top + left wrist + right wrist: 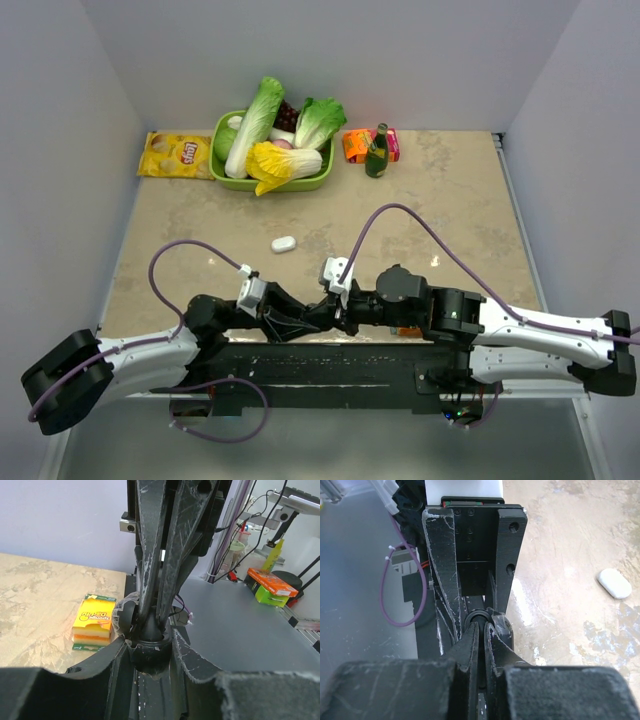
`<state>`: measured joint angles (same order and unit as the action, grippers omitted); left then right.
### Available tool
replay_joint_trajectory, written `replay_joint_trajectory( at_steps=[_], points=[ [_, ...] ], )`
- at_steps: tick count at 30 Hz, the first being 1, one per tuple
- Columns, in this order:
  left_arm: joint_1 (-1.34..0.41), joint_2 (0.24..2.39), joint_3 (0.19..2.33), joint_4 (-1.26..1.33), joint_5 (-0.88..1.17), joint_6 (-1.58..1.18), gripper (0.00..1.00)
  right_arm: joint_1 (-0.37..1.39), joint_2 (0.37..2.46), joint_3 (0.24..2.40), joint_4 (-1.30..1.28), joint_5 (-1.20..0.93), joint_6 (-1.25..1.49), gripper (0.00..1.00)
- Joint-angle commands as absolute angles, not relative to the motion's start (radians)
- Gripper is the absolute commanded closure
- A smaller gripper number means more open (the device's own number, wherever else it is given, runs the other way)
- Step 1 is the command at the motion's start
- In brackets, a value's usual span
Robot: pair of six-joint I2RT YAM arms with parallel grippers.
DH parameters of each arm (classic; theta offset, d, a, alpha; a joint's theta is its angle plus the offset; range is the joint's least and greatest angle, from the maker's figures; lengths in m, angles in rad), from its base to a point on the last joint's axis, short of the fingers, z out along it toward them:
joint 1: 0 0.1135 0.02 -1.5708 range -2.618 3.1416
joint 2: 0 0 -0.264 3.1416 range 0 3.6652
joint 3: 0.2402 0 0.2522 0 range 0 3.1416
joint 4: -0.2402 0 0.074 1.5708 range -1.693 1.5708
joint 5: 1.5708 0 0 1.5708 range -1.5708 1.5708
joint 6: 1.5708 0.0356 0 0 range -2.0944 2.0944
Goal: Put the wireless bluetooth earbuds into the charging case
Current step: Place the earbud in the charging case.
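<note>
Illumination: bright, even, diffuse, from overhead (shadows soft-edged throughout).
Shadows: faint, along near edge of surface (pixel 470 200) in top view.
Glare: pale sheen patches on stone pattern in right wrist view; small bright spots in top view.
Focus: left end effector (pixel 150 647) and right end effector (pixel 481 630) dark and blurred close to lens; backgrounds crisp.
Distortion: mild at frame edges.

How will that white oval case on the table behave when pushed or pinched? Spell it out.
The white oval case lies flat and low on the table, so it would probably slide rather than tip. Its rounded, smooth-looking shell may slip from a narrow pinch. It looks small and rigid, likely light.
</note>
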<state>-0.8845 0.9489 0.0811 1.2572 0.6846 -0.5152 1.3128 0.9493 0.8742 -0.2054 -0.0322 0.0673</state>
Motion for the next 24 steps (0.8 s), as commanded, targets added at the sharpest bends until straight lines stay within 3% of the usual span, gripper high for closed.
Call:
replay_joint_trajectory(
  at_steps=[1, 7, 11, 14, 18, 24],
  points=[
    [-0.888, 0.936, 0.120, 1.328, 0.661, -0.500, 1.00, 1.327, 0.968, 0.879, -0.209, -0.021, 0.071, 1.00],
    [-0.888, 0.931, 0.118, 1.324, 0.658, -0.499, 1.00, 1.331, 0.968, 0.887, -0.215, -0.002, 0.074, 1.00],
    [-0.890, 0.928, 0.114, 1.315, 0.655, -0.495, 1.00, 1.331, 0.933, 0.890, -0.190, 0.044, 0.103, 0.63],
    [-0.888, 0.934, 0.109, 1.312, 0.650, -0.492, 1.00, 1.331, 0.890, 0.911, -0.161, 0.090, 0.127, 0.52],
    [-0.890, 0.946, 0.100, 1.322, 0.644, -0.492, 1.00, 1.330, 0.833, 0.962, -0.137, 0.133, 0.138, 0.45],
    [-0.893, 0.951, 0.095, 1.324, 0.635, -0.492, 1.00, 1.330, 0.752, 0.942, -0.144, 0.366, 0.156, 0.44]
  ],
)
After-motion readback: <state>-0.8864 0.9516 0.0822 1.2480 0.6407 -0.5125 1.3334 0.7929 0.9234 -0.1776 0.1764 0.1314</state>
